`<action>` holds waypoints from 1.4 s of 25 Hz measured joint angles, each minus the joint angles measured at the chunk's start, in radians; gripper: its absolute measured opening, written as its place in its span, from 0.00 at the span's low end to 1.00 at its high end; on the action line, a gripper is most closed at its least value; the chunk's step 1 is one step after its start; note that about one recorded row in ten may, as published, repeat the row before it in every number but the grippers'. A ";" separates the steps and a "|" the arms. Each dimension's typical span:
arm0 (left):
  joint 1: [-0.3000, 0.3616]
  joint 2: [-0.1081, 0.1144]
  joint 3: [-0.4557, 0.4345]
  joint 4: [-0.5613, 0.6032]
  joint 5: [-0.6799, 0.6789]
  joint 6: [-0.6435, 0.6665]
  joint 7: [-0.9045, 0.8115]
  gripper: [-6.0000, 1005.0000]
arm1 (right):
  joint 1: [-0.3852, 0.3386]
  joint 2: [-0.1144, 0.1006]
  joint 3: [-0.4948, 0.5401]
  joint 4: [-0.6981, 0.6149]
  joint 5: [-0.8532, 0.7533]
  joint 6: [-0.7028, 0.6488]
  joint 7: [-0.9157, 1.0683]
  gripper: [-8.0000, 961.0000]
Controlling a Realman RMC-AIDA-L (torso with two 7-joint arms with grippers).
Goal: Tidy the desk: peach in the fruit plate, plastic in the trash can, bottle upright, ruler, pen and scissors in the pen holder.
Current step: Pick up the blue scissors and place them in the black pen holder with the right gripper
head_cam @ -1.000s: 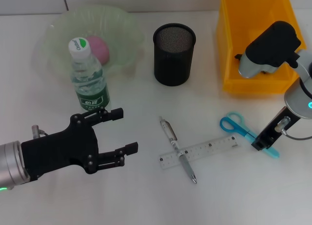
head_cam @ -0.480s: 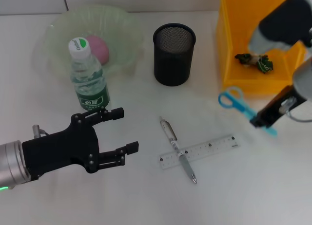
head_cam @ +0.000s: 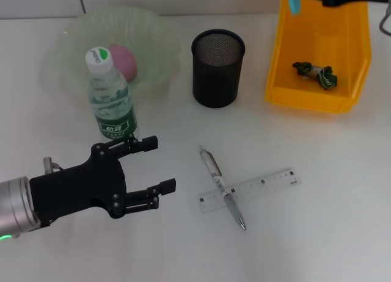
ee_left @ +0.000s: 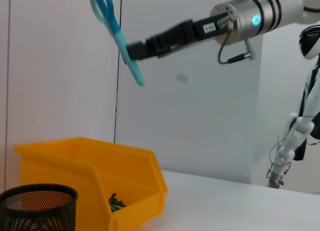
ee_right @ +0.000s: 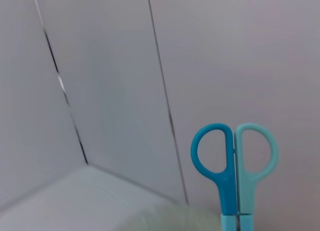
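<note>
Mostly sorted already, judging by how things lie. Pink peach [head_cam: 125,59] in the translucent green fruit plate [head_cam: 67,38], behind the clear plastic water bottle with green label [head_cam: 110,99], which stands upright just in front of the plate. Crumpled dark plastic scrap [head_cam: 314,73] inside the yellow plastic bin [head_cam: 281,90], right of the black mesh pen holder [head_cam: 218,68].

Left to do: silver pen [head_cam: 223,187] and clear plastic ruler [head_cam: 249,189], crossed on the white desk [head_cam: 317,233] in front of the pen holder; nothing seen inside the holder yet.

Blue-handled scissors [ee_left: 114,33] pinched by the blades in the right gripper [ee_left: 131,50], high above the bin; long axis near upright, slightly tilted, handle loops up, tips down.

Left gripper [head_cam: 149,166] in front of the bottle, fingers spread wide, holding nothing.
</note>
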 joint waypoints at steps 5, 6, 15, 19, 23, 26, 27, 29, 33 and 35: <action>0.000 -0.001 0.000 -0.002 0.000 0.000 0.002 0.81 | 0.024 0.006 0.002 0.281 0.268 0.094 -0.394 0.21; 0.000 -0.001 0.001 -0.004 0.000 -0.001 0.002 0.81 | 0.034 0.006 0.000 0.359 0.354 0.103 -0.506 0.21; -0.002 -0.002 0.018 -0.009 0.000 -0.006 0.006 0.81 | 0.239 0.000 0.036 1.091 0.782 0.072 -1.219 0.21; -0.003 -0.002 0.022 -0.009 0.000 -0.006 0.006 0.81 | 0.319 0.001 0.016 1.201 0.776 0.130 -1.240 0.21; -0.004 -0.001 0.022 -0.009 0.000 -0.002 0.007 0.81 | 0.353 0.007 -0.048 1.223 0.773 0.235 -1.243 0.21; -0.004 -0.001 0.022 -0.009 0.000 -0.001 0.007 0.81 | 0.370 0.007 -0.088 1.232 0.774 0.273 -1.243 0.21; -0.004 -0.001 0.022 -0.009 0.000 -0.001 0.007 0.81 | 0.372 0.008 -0.098 1.238 0.775 0.278 -1.242 0.21; -0.004 -0.001 0.022 -0.009 0.000 0.000 0.007 0.81 | 0.371 0.008 -0.099 1.241 0.775 0.279 -1.240 0.23; -0.004 -0.001 0.023 -0.009 -0.001 0.001 0.007 0.81 | 0.353 0.011 -0.100 1.247 0.781 0.280 -1.238 0.28; -0.004 -0.001 0.023 -0.009 -0.002 0.001 0.007 0.81 | 0.344 0.011 -0.096 1.249 0.782 0.278 -1.235 0.31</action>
